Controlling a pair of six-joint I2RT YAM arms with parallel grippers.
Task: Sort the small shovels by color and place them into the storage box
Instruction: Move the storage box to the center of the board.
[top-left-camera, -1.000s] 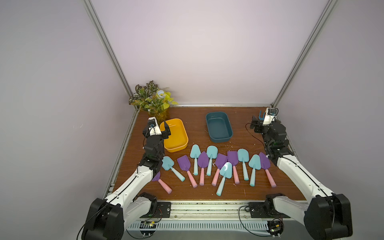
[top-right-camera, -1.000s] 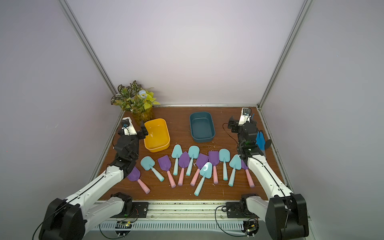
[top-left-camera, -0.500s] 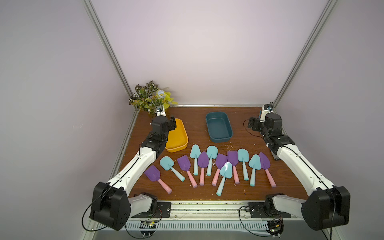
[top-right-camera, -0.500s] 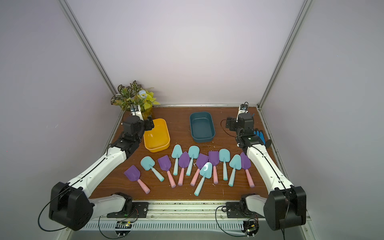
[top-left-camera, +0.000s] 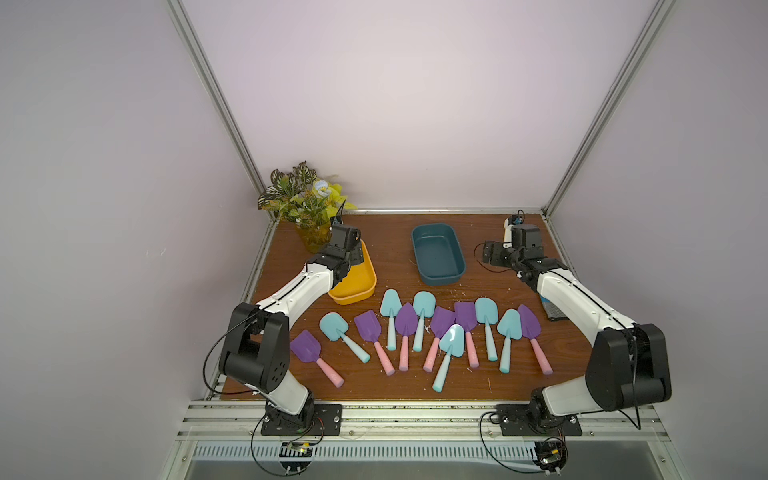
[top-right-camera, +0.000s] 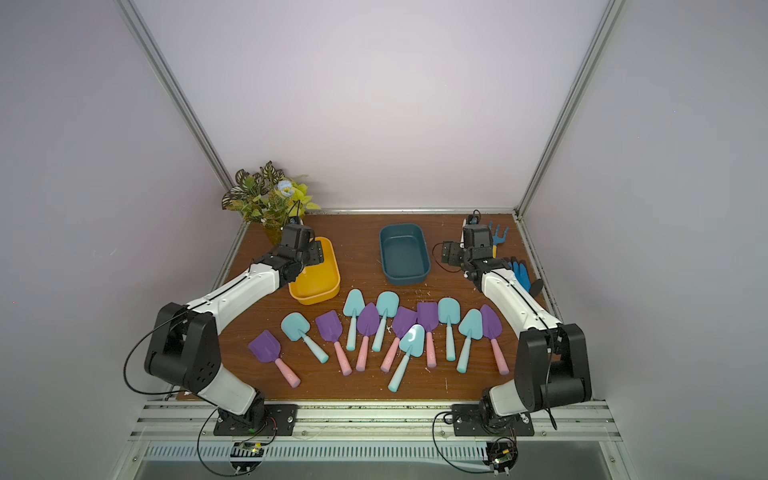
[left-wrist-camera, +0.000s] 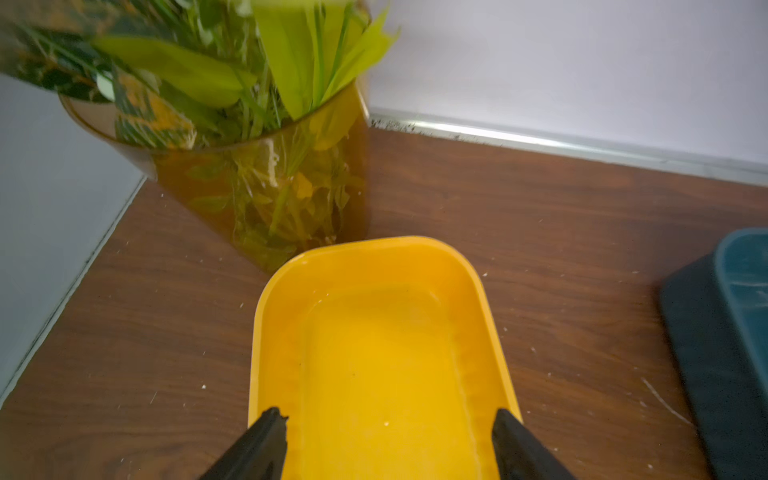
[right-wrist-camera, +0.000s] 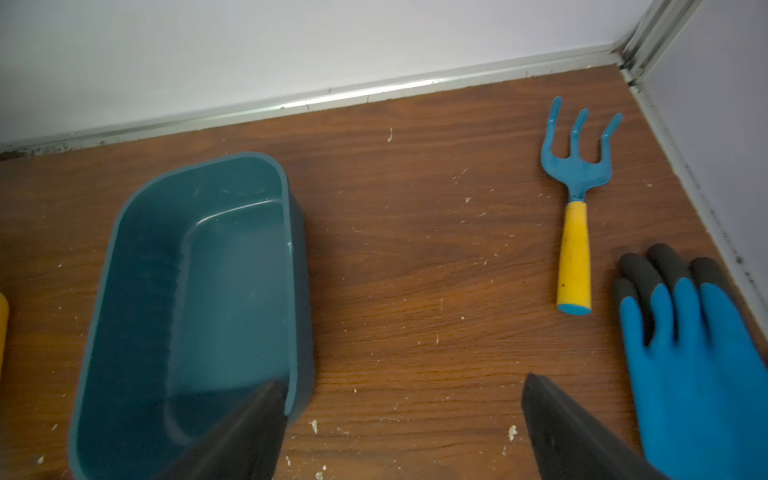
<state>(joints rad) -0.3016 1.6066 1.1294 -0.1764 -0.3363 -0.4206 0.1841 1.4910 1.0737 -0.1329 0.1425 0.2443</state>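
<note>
Both arms had already been stretched toward the back of the worktop (top-left-camera: 386, 232) a second before, and had since lowered their jaws. The left arm (top-left-camera: 299, 291) had come down until the left jaws hung over the near end of the yellow box (left-wrist-camera: 374, 243), spread wide with nothing between them. The right arm (top-left-camera: 573, 299) had come down the same way. The right jaws stood wide apart and empty over bare wood between the dark blue box (top-left-camera: 442, 279) and the glove (right-wrist-camera: 698, 353), one finger (right-wrist-camera: 245, 432) over the box's corner. The rake (right-wrist-camera: 574, 232) lay beyond them.

None of the shovels had shifted. Six purple shovels (top-left-camera: 406, 319) and six light-blue shovels (top-left-camera: 486, 311) lay in a loose row across the front of the worktop, short of both boxes, with some overlapping in the middle. The end purple shovel (top-left-camera: 305, 347), partly covered by the left arm before, now lay in plain view. Both boxes were empty.

Sorting had evidently not begun. Each arm would probably have to draw back toward the row before grasping any shovel.
</note>
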